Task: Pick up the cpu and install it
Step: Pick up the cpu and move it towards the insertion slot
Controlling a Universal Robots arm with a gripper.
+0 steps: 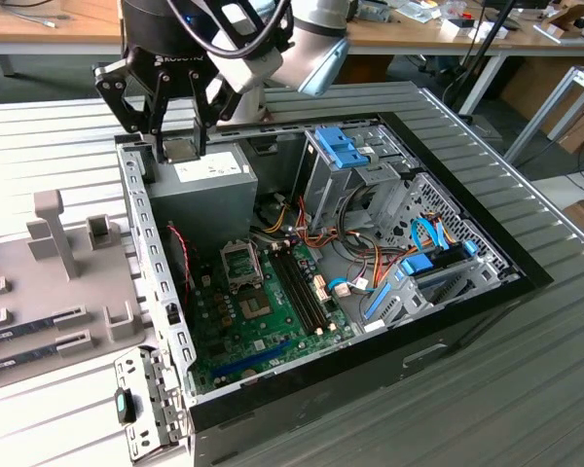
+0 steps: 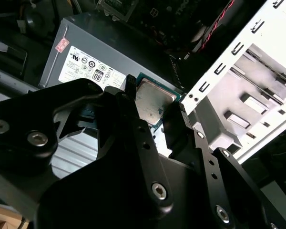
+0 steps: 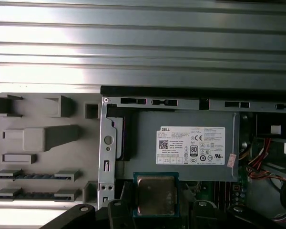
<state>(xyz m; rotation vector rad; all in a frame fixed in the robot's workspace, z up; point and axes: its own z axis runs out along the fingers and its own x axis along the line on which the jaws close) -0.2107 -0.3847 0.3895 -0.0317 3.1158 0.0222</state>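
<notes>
The power supply (image 3: pixel 145 160) bears a label (image 3: pixel 190 145), partly readable, with "DELL" at its top left.

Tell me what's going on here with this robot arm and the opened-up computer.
The arm's gripper is holding the cpu by its edges, the silvery top facing up. It hangs over the grey power supply at one end of the open computer case. The chip is not yet in the metal-framed socket on the green motherboard, which lies further inside the case.
</notes>
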